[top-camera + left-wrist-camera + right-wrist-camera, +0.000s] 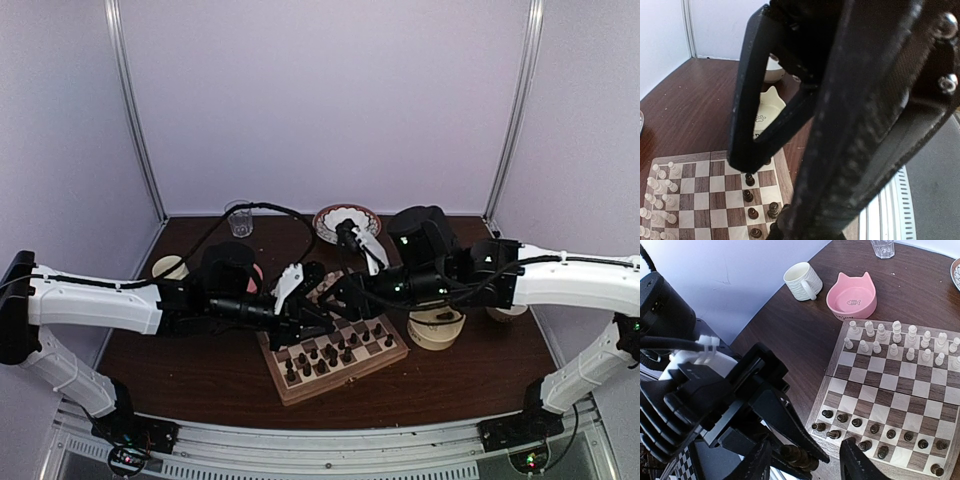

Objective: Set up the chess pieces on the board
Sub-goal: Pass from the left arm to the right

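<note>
The board (300,390) lies between both arms, with dark chess pieces (330,355) on its near rows. In the right wrist view those dark pieces (875,429) fill two rows by the board's border (815,412), and cream chessmen (910,342) fill the far rows. My left gripper (810,462) hangs over the board, shut on a dark brown chess piece (797,456). My right gripper (807,467) is open, one finger on each side of that piece and not touching it. Blurred black fingers block most of the left wrist view above several dark pieces (749,196).
A pink cat bowl (851,297), a white mug (802,281) and a glass (882,247) stand beyond the board. A patterned plate (346,220) sits at the back, a beige bowl (436,328) right of the board. A white cat-print bowl (767,110) shows behind the fingers.
</note>
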